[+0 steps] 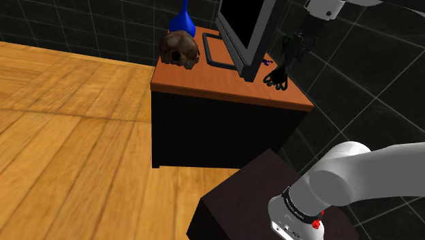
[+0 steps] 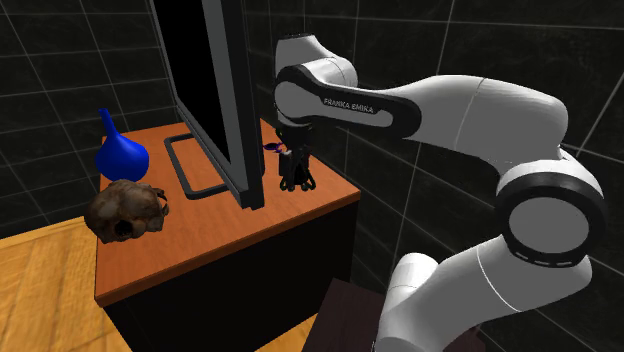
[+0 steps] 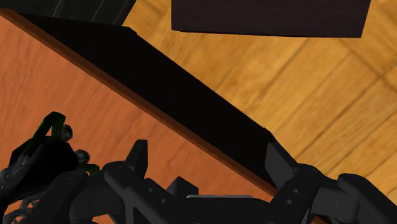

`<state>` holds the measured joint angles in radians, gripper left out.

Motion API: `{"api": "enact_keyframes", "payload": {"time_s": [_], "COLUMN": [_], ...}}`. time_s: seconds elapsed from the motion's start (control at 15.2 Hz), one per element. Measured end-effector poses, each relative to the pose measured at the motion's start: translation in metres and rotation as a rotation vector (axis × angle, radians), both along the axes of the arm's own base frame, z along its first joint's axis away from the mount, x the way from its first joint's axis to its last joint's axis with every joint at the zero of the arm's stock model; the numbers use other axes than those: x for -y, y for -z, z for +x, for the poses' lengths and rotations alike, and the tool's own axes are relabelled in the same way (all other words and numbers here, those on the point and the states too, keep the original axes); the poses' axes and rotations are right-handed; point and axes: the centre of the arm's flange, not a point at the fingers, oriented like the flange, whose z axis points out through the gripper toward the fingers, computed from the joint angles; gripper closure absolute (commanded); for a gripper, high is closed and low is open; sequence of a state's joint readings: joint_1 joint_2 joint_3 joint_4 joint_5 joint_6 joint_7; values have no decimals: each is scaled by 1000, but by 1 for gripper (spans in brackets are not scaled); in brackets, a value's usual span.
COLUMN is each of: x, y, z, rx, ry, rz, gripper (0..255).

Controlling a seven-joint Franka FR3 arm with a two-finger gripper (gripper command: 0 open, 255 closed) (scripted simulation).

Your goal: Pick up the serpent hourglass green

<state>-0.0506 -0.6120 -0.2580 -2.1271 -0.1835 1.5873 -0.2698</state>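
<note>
The serpent hourglass (image 1: 276,77) is a small dark piece with green and grey touches. It stands near the desk's edge, close behind the monitor (image 1: 246,31). In the second exterior view the hourglass (image 2: 297,178) sits right under the hand. My black gripper (image 1: 291,56) hangs just above and beside it. In the wrist view the gripper (image 3: 207,158) is open, its fingers (image 3: 137,158) standing apart over the orange desk top with nothing between them. The hourglass (image 3: 46,162) lies outside one finger, not clasped.
On the orange desk (image 1: 204,85) stand a brown skull (image 1: 179,49) and a blue vase (image 1: 184,20) at the far end from the hourglass. The monitor's stand (image 2: 195,165) lies in between. My stand (image 1: 265,198) is below, on wooden floor (image 1: 68,136).
</note>
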Motion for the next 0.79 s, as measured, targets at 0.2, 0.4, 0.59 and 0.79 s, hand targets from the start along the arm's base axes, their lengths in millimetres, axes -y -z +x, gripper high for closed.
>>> {"api": "enact_keyframes", "payload": {"time_s": [0.2, 0.4, 0.59, 0.79], "x": [38, 74, 114, 156], "y": [-14, -22, -39, -45], "z": [10, 16, 20, 32], "rx": [3, 5, 8, 11], "ry": [0, 0, 1, 1], "rz": [12, 24, 37, 48], "gripper": [0, 0, 0, 0]}}
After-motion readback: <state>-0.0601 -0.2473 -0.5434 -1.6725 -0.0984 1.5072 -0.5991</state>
